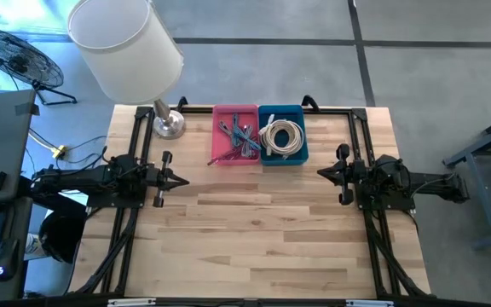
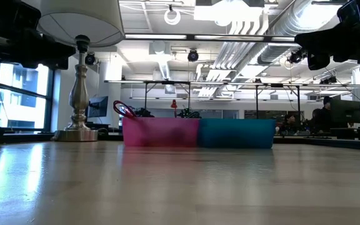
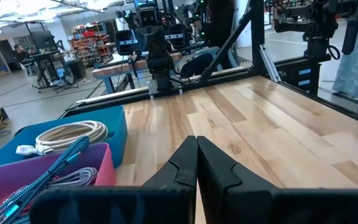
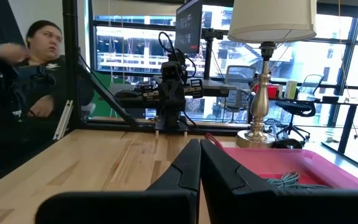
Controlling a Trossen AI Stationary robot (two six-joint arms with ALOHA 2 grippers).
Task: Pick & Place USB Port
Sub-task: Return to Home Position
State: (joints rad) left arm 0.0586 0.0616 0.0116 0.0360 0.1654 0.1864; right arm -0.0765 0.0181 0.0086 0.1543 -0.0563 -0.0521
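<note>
Light wood bench [image 1: 254,239] on a grey concrete floor, black frame rails along its edges. The room is an open lab with ceiling ducts, strip lights and big windows. Table lamp [image 1: 126,43] with a white shade stands on the far-left corner of the bench; a floor fan [image 1: 20,55] sits off the bench beyond it. Pink bin [image 1: 235,107] and blue bin [image 1: 281,108] sit touching side by side at the middle of the far edge, pink nearer the lamp. Tangled pink and blue charger cables [image 1: 239,139] lie in the pink bin, and a coiled white cable [image 1: 281,136] lies in the blue bin. Left gripper [image 1: 181,180] is well above the left side of the bench with its arm folded, pointing inward toward centre; jaws closed tip to tip, holding nothing. Right gripper [image 1: 320,173] mirrors it on the right side, facing the left one, well apart; jaws also pressed together, nothing in them. Both are clear of the bins. A seated person [image 4: 36,68] shows in the right wrist view, beyond the left edge of the bench.
</note>
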